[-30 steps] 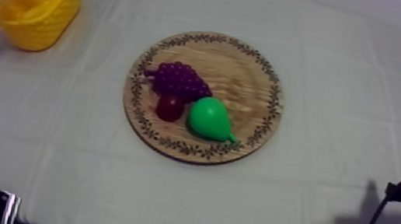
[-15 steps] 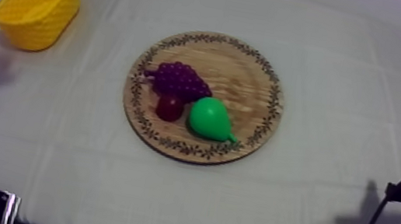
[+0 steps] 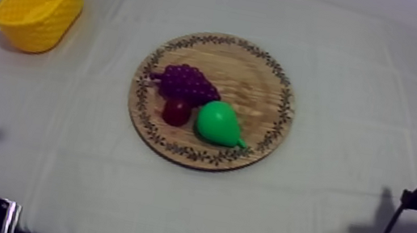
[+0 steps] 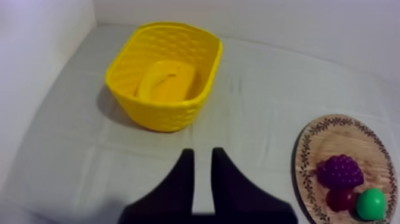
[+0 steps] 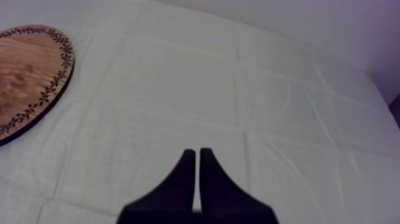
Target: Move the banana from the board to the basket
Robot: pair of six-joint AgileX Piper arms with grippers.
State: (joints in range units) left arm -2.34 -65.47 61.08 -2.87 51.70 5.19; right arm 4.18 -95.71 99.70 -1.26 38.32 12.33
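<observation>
Top: yellow basket [image 3: 38, 31] sits at the far-left corner of the bench [image 3: 326, 213]; wooden board [image 3: 266, 87] mid-bench carries grapes [image 3: 185, 83], small red fruit [image 3: 176, 112] and pear [image 3: 219, 122]. Left wrist: banana [image 4: 159, 83] lies inside the basket; left hand [image 4: 202, 152] hangs short of it, fingers slightly apart, holding nothing. Right wrist: right hand [image 5: 197, 151] closed, empty, over bare cloth beside the board. Looks done; pull the left arm straight back, clear of the basket rim.

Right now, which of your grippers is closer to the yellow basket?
Left. My left gripper hangs just short of the yellow basket, facing it; my right gripper sits across the table, beyond the wooden board.
</observation>
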